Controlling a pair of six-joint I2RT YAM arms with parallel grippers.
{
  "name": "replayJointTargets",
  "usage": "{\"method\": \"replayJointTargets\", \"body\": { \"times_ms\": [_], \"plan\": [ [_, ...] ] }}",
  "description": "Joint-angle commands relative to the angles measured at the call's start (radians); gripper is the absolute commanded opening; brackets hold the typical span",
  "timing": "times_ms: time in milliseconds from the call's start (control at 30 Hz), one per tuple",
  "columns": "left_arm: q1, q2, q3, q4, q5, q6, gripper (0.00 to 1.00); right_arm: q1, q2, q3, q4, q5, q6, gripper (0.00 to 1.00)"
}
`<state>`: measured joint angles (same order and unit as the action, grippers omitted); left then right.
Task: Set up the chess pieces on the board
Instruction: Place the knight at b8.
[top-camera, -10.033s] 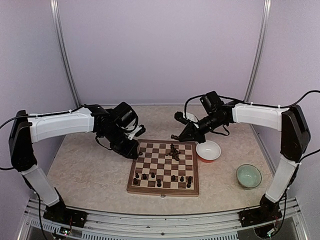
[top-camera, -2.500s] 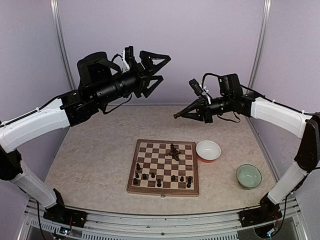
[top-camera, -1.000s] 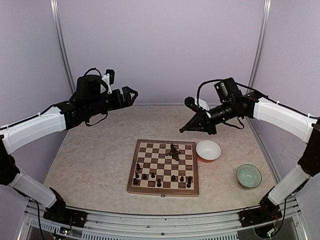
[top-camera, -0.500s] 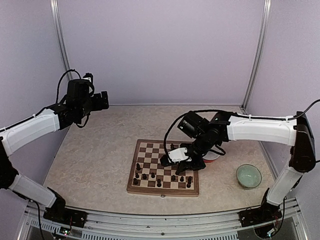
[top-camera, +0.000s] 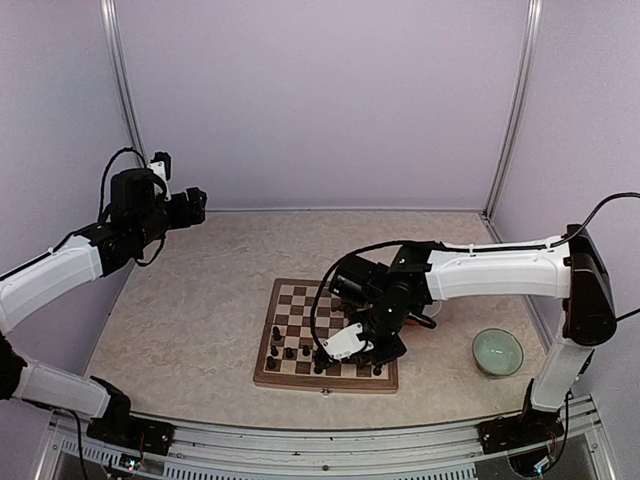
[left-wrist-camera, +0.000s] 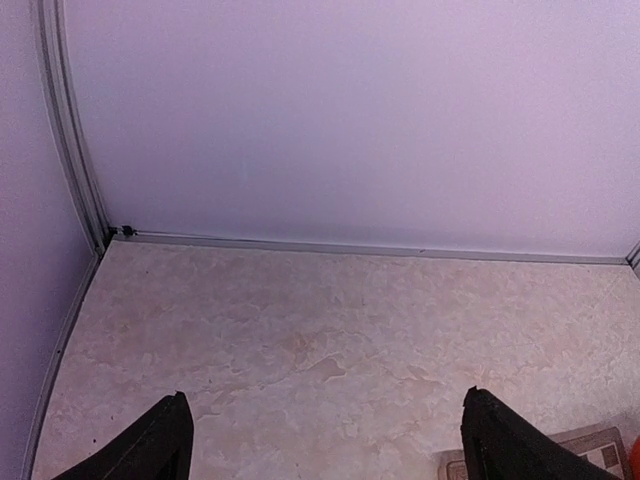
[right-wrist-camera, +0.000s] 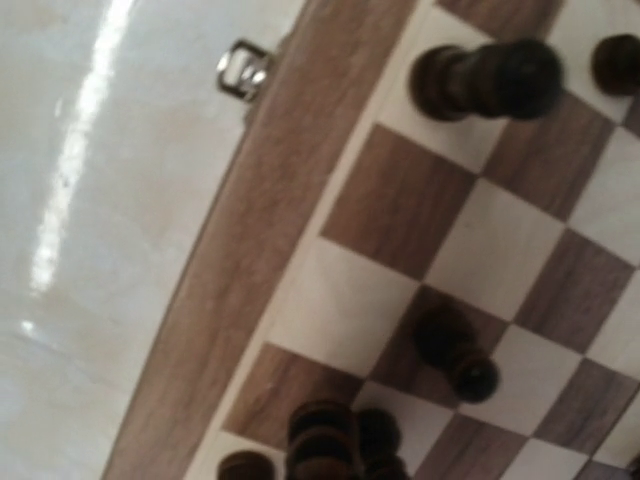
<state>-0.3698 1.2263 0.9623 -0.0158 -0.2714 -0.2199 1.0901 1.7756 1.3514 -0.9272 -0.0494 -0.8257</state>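
The board (top-camera: 290, 300) lies mid-table, and several dark chess pieces (top-camera: 276, 334) stand on its near rows. My right gripper (top-camera: 325, 353) is shut and hangs low over the board's near edge. The right wrist view shows the wooden border (right-wrist-camera: 270, 240) and single pieces (right-wrist-camera: 485, 80) (right-wrist-camera: 455, 350). Another dark piece (right-wrist-camera: 325, 445) sits at the bottom edge where my fingertips would be; the fingers are hidden, so I cannot tell if it is held. My left gripper (top-camera: 197, 200) (left-wrist-camera: 330, 445) is open and empty, raised at the far left, away from the board (left-wrist-camera: 590, 452).
A pale green bowl (top-camera: 497, 350) stands right of the board. My right arm hides the board's middle and most of what lies just behind it. A metal latch (right-wrist-camera: 243, 68) sits on the board's near edge. Walls close in the back and sides.
My right arm has swung down from the air above the board's far right to its near edge, still shut. My left arm has drawn back to the left.
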Motion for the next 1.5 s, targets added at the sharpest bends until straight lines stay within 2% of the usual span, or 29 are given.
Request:
{"method": "replayJointTargets", "body": {
  "times_ms": [0, 600, 833, 933, 1000, 1133, 1233, 1300, 1400, 1467],
  "plan": [
    [0.006, -0.007, 0.014, 0.019, 0.044, -0.001, 0.92, 0.026, 0.022, 0.017, -0.045, 0.026, 0.005, 0.00],
    [0.006, 0.001, 0.013, 0.019, 0.075, 0.001, 0.91, 0.031, 0.050, -0.010, -0.011, 0.022, 0.017, 0.00],
    [0.006, 0.004, 0.015, 0.019, 0.096, -0.002, 0.91, 0.031, 0.059, -0.016, -0.004, 0.035, 0.018, 0.14],
    [0.006, 0.004, 0.016, 0.019, 0.103, -0.003, 0.91, 0.031, 0.056, -0.018, -0.004, 0.034, 0.015, 0.24],
    [0.006, 0.006, 0.016, 0.019, 0.108, -0.001, 0.91, 0.031, 0.047, -0.011, -0.007, 0.023, 0.011, 0.35],
    [0.006, 0.010, 0.016, 0.019, 0.132, 0.006, 0.89, 0.030, -0.001, 0.038, -0.042, -0.055, -0.004, 0.40],
    [-0.010, 0.022, 0.046, -0.057, 0.136, 0.007, 0.83, 0.021, -0.051, 0.084, -0.056, -0.090, -0.008, 0.41],
    [-0.059, 0.036, 0.095, -0.137, 0.118, 0.010, 0.81, -0.012, -0.086, 0.107, -0.056, -0.134, 0.004, 0.41],
    [-0.139, 0.055, 0.172, -0.284, 0.170, -0.006, 0.75, -0.135, -0.157, 0.088, -0.014, -0.257, 0.029, 0.41],
    [-0.178, 0.079, 0.191, -0.380, 0.240, -0.021, 0.71, -0.237, -0.216, 0.024, 0.073, -0.329, 0.051, 0.40]
  ]
}}
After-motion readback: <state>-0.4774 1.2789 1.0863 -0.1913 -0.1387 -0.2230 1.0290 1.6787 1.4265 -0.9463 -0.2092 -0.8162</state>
